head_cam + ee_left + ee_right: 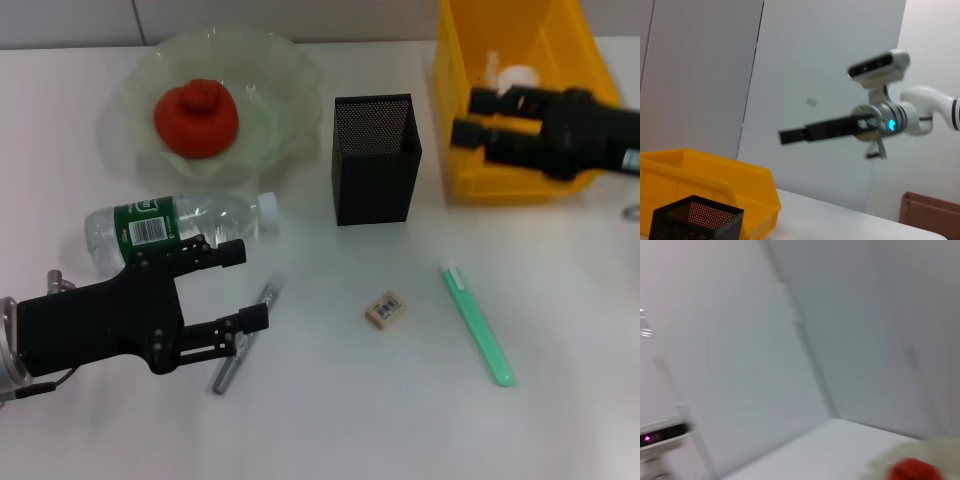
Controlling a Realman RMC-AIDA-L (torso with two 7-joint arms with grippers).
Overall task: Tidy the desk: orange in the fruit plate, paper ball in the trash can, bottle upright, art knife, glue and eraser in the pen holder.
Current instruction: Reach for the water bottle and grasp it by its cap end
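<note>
The orange [197,117] lies in the pale-green fruit plate [283,75] at the back left; the right wrist view shows this orange [912,471] blurred. The bottle [175,225] lies on its side at the left. My left gripper [252,285] hovers open and empty just in front of it, over the grey art knife [238,352]. The eraser [387,308] and a slim green glue stick [478,325] lie in front of the black mesh pen holder [374,158]. My right gripper [470,117] is open and empty above the yellow trash can [505,185], with the paper ball [517,76] inside the can.
The left wrist view shows the trash can [715,180], the pen holder [695,220] and the right gripper [787,136] hovering above the table. A cardboard box [930,212] stands beyond the table's far edge. A wall runs behind the table.
</note>
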